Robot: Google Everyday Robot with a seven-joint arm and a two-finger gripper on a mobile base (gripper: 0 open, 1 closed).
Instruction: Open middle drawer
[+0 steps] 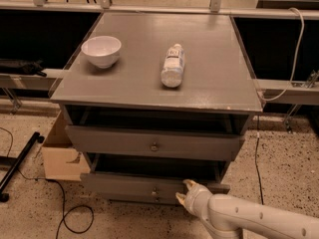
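Jaws spread, fingertips (189, 184) at the middle drawer (119, 184) front, just right of its knob (155, 192).

**Middle drawer stands partly out of the cabinet**

The middle drawer (124, 184) is grey, flat-fronted and wooden, in the second tier of the cabinet (209, 73). Its front sits level, a little forward of the cabinet, with a dark opening above its top edge. A small round metal knob (155, 191) marks its centre. The gripper (183, 191), fingers apart, is at the cabinet's second tier, close to the drawer front.
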